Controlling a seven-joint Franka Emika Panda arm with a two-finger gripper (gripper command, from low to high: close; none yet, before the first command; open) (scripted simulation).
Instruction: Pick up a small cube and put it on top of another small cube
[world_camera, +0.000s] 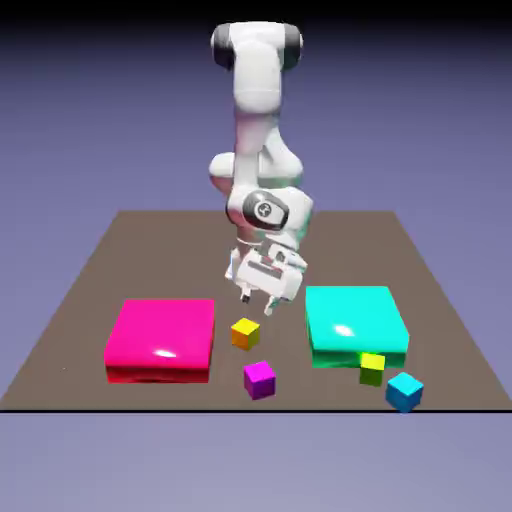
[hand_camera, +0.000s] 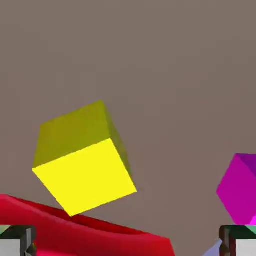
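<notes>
The small orange-yellow cube (world_camera: 245, 333) rests on the brown table between the flat pink block (world_camera: 162, 338) and the flat cyan block (world_camera: 354, 324). My gripper (world_camera: 258, 297) hangs open just above and slightly behind it, with nothing between its fingers. In the hand view the same cube (hand_camera: 82, 157) fills the left middle, tilted, with the grey fingertips (hand_camera: 17, 240) wide apart at the bottom corners. A magenta cube (world_camera: 259, 379) lies in front of the yellow one and shows at the hand view's right edge (hand_camera: 240, 187).
A lime-green cube (world_camera: 372, 368) sits against the cyan block's front edge, and a blue cube (world_camera: 404, 391) lies just beyond it near the table's front edge. The pink block (hand_camera: 75, 235) crosses the hand view's lower left.
</notes>
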